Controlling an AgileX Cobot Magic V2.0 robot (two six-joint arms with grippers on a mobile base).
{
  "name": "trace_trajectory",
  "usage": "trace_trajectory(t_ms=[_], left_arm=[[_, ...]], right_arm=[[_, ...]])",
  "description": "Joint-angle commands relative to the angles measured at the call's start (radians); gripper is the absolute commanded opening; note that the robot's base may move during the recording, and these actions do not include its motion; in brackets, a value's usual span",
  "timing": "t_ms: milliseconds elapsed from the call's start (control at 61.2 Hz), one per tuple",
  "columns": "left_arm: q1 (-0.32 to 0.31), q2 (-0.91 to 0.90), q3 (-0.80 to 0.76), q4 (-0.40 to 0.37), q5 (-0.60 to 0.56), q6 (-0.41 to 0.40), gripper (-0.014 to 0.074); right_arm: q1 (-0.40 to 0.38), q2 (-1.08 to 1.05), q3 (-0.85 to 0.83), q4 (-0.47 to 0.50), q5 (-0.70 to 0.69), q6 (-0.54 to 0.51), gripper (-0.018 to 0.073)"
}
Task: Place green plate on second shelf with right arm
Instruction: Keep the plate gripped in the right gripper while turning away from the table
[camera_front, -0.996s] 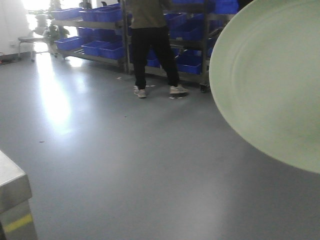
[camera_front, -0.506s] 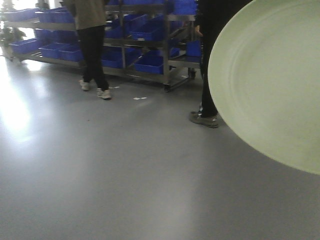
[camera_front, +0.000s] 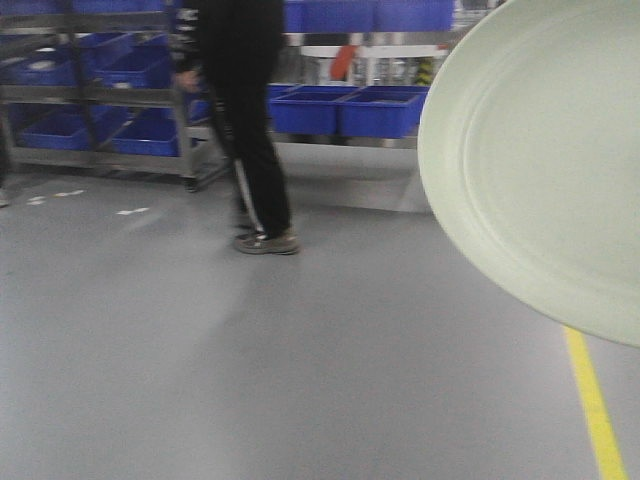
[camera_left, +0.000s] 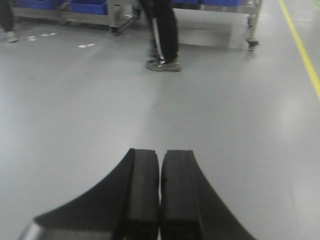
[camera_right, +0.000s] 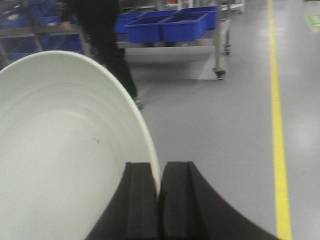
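Observation:
The pale green plate (camera_front: 540, 160) fills the right side of the front view, held on edge in the air with its ringed inside facing the camera. In the right wrist view the plate (camera_right: 60, 150) fills the left half, and my right gripper (camera_right: 160, 167) is shut on its rim, one black finger on each side. My left gripper (camera_left: 160, 155) is shut and empty, hanging above the bare grey floor. No shelf stands close to either gripper.
A person in black trousers (camera_front: 245, 120) stands ahead at the left, beside metal racks holding blue bins (camera_front: 345, 110). The person's shoe shows in the left wrist view (camera_left: 162, 64). A yellow floor line (camera_front: 592, 400) runs along the right. The floor is grey and smooth.
The background has slid leftward across the front view: the racks and people shifted left, and a yellow floor line has come into view. The plate keeps its place in the frame.

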Motion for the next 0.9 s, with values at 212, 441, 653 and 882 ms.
trace_trajectory(t_ms=[212, 441, 653, 882], left_arm=[[-0.007, -0.022, 0.032, 0.004, -0.068, 0.001, 0.0124], [-0.007, -0.022, 0.032, 0.004, -0.068, 0.001, 0.0124], [-0.007, -0.022, 0.032, 0.004, -0.068, 0.001, 0.0124], [-0.007, -0.022, 0.032, 0.004, -0.068, 0.001, 0.0124]], right_arm=[[-0.007, 0.000, -0.034, 0.001, -0.113, 0.001, 0.0049], [-0.007, 0.000, -0.034, 0.001, -0.113, 0.001, 0.0049], [-0.007, 0.000, -0.034, 0.001, -0.113, 0.001, 0.0049], [-0.007, 0.000, -0.034, 0.001, -0.113, 0.001, 0.0049]])
